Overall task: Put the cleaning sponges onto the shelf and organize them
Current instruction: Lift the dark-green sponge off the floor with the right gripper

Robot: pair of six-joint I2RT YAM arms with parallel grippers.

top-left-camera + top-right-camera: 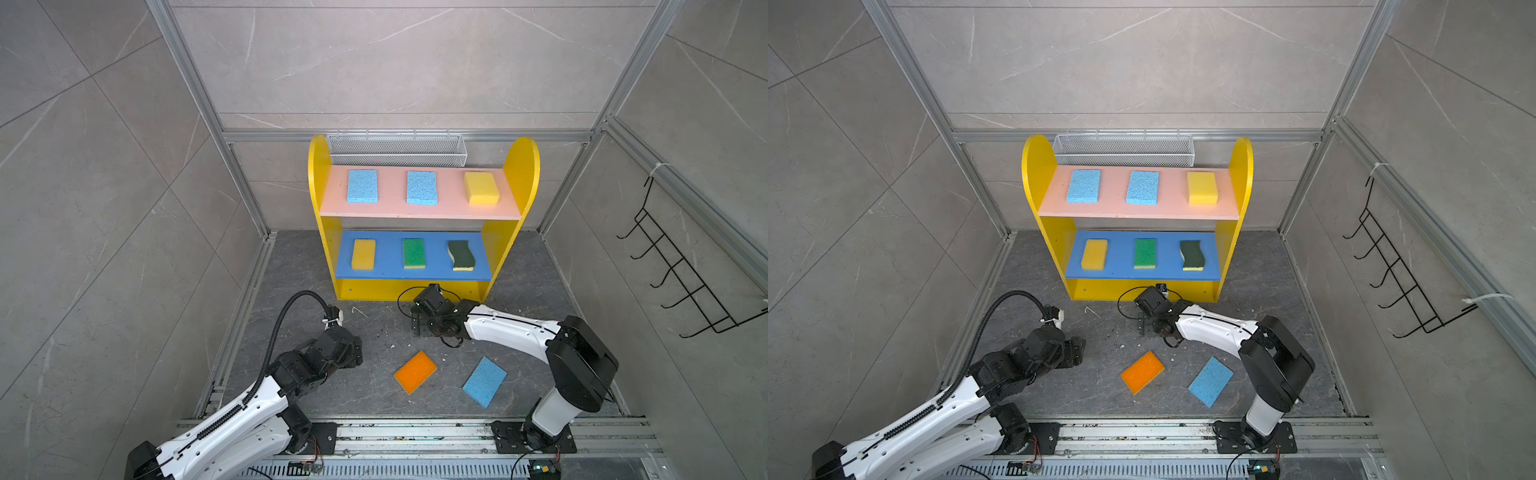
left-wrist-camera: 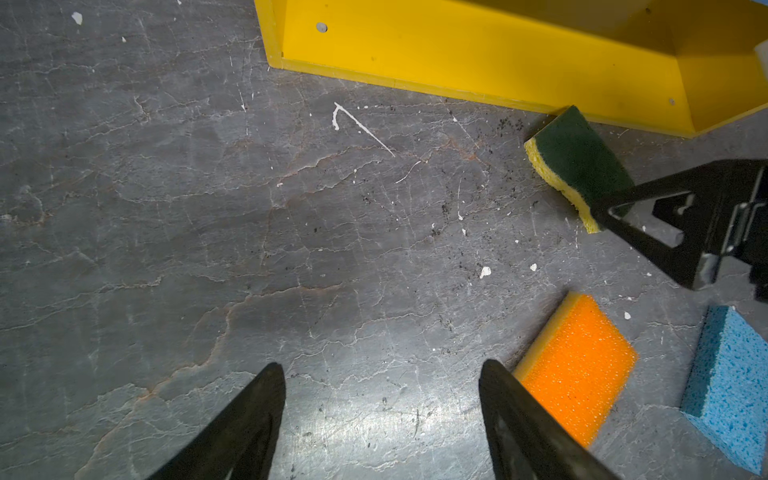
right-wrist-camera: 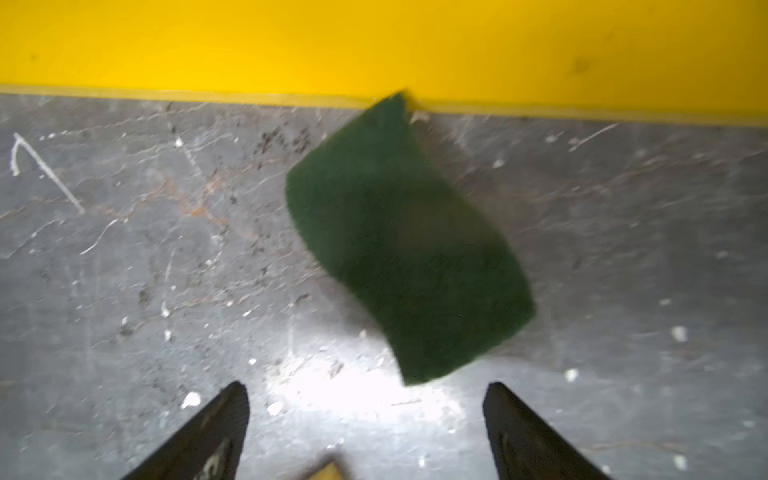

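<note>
1. The dark-green wavy sponge [image 3: 409,245] lies flat on the grey floor [image 1: 382,320], green side up. One corner is at the front edge of the shelf [image 3: 374,41], by its yellow base.
2. My right gripper [image 3: 366,390] hangs over it with fingers spread wide and nothing in them. The sponge sits just ahead of my tips, not between them.
3. The orange sponge [image 1: 415,371] and a floor light blue sponge [image 1: 484,381] lie near each other without touching.
4. My left gripper [image 2: 381,365] is spread wide and empty over bare floor, with the orange sponge just beside one finger.
5. The pink board [image 1: 392,208] carries a left light blue sponge [image 1: 362,185], a middle light blue sponge [image 1: 422,188] and an upper yellow sponge [image 1: 481,188].
6. The blue board [image 1: 390,266] carries a lower yellow sponge [image 1: 363,254], a green sponge [image 1: 414,253] and a second wavy sponge [image 1: 461,254].
7. A white mesh basket [image 1: 397,149] sits behind the shelf, and a black wire rack [image 1: 702,286] hangs on the right wall.
</note>
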